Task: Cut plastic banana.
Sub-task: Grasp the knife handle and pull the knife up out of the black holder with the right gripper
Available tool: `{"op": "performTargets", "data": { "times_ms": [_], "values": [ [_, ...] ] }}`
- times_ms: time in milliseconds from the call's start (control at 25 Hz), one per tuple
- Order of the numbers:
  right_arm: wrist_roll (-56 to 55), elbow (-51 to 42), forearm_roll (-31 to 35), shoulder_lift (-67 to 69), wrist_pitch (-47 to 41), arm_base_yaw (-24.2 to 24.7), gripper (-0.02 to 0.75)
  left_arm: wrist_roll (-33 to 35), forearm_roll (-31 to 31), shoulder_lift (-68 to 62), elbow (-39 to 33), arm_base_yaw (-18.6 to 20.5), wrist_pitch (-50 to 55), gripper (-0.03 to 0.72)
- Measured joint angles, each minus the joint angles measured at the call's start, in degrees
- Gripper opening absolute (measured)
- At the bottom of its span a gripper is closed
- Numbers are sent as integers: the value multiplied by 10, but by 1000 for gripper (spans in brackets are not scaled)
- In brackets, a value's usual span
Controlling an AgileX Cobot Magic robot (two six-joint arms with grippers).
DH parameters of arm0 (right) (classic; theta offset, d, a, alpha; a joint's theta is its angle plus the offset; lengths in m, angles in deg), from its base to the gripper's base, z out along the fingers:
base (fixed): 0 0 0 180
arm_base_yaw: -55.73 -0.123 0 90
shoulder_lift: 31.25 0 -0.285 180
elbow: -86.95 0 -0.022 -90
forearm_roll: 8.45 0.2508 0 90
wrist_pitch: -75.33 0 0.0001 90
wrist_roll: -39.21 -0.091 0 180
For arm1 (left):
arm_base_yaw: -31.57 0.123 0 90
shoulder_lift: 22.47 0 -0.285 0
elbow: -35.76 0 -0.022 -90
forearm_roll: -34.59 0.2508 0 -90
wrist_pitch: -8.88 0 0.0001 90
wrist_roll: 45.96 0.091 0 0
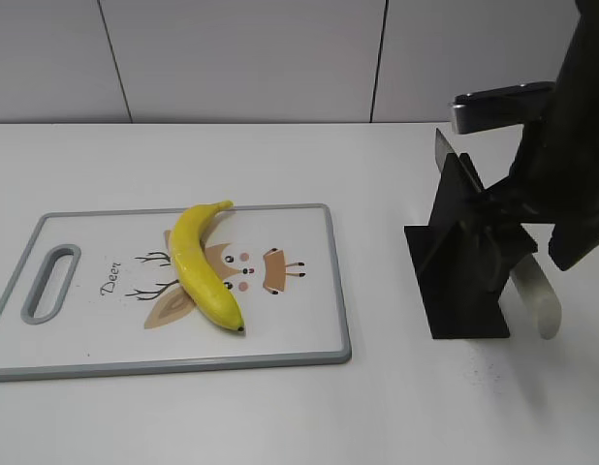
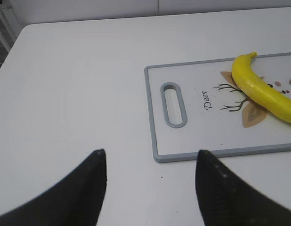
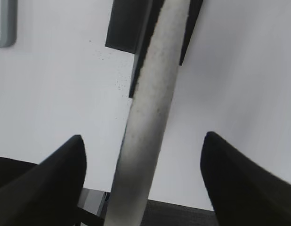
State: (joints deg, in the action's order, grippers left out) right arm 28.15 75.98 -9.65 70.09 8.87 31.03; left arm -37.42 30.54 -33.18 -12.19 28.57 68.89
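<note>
Spread wide around knife handle, right gripper; left gripper likewise agape, nearer diagonal plastic banana.

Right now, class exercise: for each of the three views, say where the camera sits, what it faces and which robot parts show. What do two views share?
Exterior view: in front of the table, slanting down at the cutting board, plastic banana and black knife stand; the right arm shows.
Left wrist view: on the left arm, facing the table; left gripper open.
Right wrist view: on the right arm, looking down at the knife handle; right gripper open around it.
Shared: banana and board appear in exterior and left wrist views.
</note>
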Motion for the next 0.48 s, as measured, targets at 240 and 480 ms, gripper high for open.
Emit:
{"op": "performTargets", "data": {
  "times_ms": [240, 480],
  "values": [
    [-7, 0, -5, 34, 13, 0, 573, 0, 0, 0, 0, 0, 0, 571],
    [-13, 0, -5, 45, 24, 0, 456, 0, 0, 0, 0, 0, 0, 571]
  ]
}}
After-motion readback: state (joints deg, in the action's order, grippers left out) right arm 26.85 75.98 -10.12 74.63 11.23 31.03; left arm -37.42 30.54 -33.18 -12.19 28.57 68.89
